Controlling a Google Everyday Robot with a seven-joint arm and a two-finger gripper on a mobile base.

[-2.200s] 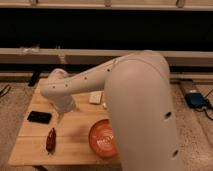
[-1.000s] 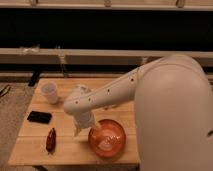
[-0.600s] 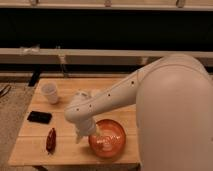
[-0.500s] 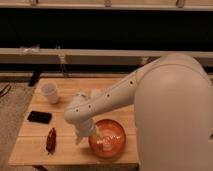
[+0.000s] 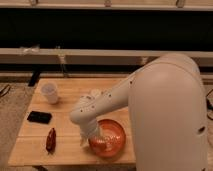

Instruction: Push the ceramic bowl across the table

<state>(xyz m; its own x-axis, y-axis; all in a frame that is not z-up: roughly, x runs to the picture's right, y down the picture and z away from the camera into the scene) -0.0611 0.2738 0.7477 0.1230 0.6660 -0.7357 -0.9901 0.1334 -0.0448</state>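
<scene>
The ceramic bowl (image 5: 109, 140), wide, shallow and glossy orange-red, sits near the front edge of the light-wood table (image 5: 67, 107), right of centre. My gripper (image 5: 89, 138) hangs at the end of the white arm (image 5: 107, 102) and points down at the bowl's left rim. It is at or just inside the rim. The large white arm body hides the table's right part.
A white cup (image 5: 50, 92) stands at the table's back left. A black phone (image 5: 39, 117) lies at the left. A small dark red elongated object (image 5: 50, 140) lies front left. A small pale object (image 5: 95, 93) sits behind the arm. A dark wall with ledges runs behind.
The arm swung from the table's left side over to the bowl's left rim and is still moving, lowering toward the bowl. The bowl has hardly moved.
</scene>
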